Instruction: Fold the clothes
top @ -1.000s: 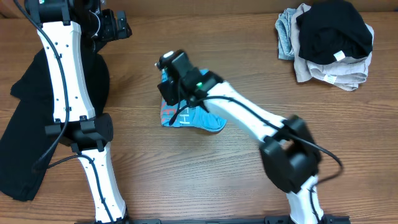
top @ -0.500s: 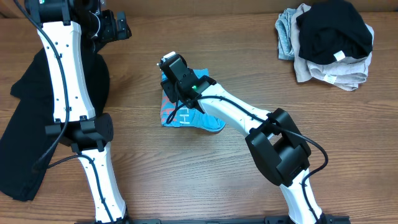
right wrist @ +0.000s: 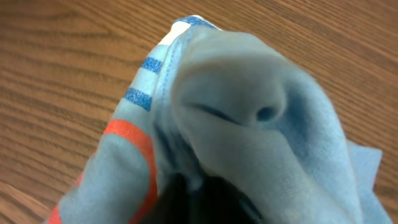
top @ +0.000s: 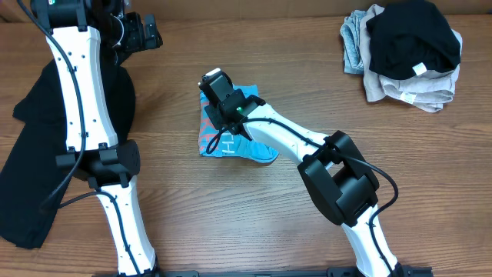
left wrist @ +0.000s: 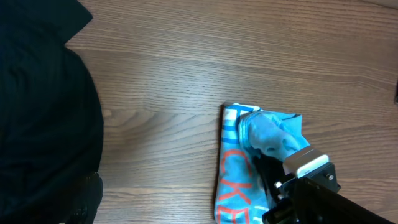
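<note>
The light blue T-shirt (top: 224, 143) with red-orange lettering lies bunched in the middle of the table; the left wrist view shows the shirt (left wrist: 236, 180) at lower right. My right gripper (top: 217, 114) presses down on its upper part, shut on a raised fold of the shirt (right wrist: 249, 118), whose cloth is pinched between the dark fingers (right wrist: 186, 199). A large plain black garment (top: 42, 161) lies spread at the left. My left gripper (top: 144, 32) hovers open near the far left edge, above bare table beside the black garment (left wrist: 43, 112) and holding nothing.
A heap of clothes (top: 403, 54), black on top of grey and beige pieces, sits at the back right. The left arm's white links (top: 84, 100) stand over the black garment. Bare wooden table (top: 231, 223) lies in front of the shirt.
My right gripper's jaws have shut on the shirt's fold. The right arm's elbow has swung left toward the shirt. The left arm has stayed still.
</note>
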Controlling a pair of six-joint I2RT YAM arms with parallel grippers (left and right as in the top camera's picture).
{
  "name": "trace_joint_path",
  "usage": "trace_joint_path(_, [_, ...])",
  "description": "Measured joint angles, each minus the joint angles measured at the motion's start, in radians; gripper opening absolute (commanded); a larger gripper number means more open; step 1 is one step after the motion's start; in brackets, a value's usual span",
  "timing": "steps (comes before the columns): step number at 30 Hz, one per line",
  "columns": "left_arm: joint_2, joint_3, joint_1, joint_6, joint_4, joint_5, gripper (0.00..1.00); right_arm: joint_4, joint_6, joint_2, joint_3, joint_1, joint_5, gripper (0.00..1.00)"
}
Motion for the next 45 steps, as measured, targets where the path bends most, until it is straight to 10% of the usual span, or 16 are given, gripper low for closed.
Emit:
trace_joint_path(21, [0.000,0.000,0.000,0.000,0.000,0.000,1.00,-0.186,0.037,-0.073,0.149,-0.212,-0.116,0.10])
trace_joint_path(30, [0.000,0.000,0.000,0.000,0.000,0.000,1.00,-0.317,0.108,-0.073,0.150,-0.413,-0.392,0.51])
trace_joint_path(45, [0.000,0.000,0.000,0.000,0.000,0.000,1.00,-0.632,0.134,-0.073,0.150,-0.464,-0.630,0.61])
